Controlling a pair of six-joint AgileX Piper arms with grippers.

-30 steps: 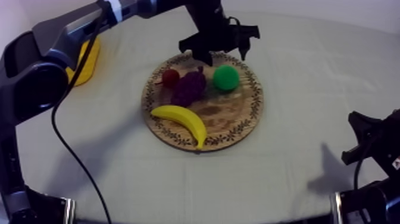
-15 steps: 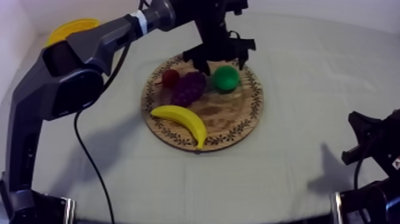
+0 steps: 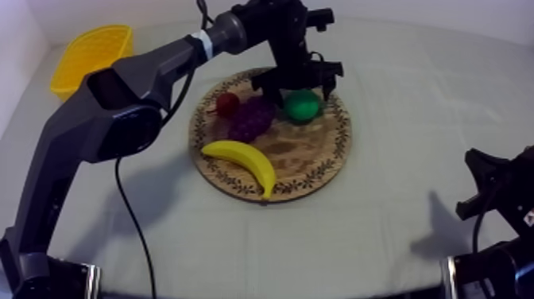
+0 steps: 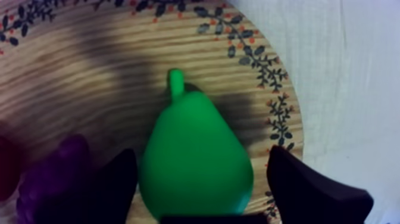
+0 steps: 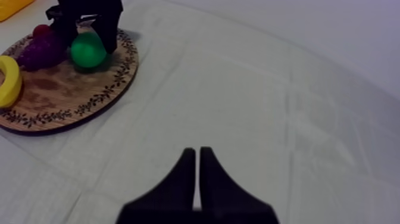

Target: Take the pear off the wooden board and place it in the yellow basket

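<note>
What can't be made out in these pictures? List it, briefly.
- Top view: the far side of the pear, covered by the left gripper.
- Left wrist view: the pear's base, behind the gripper's body; the grapes and small red fruit, cut by the edge.
- Right wrist view: most of the yellow basket and banana, cut by the edge.

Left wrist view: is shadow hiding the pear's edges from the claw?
Left wrist view: no, pear brightly lit between the open left claw's fingers; shadow falls on the wooden board by its stem. Top view: left arm's shadow darkens the cloth beside the board.
</note>
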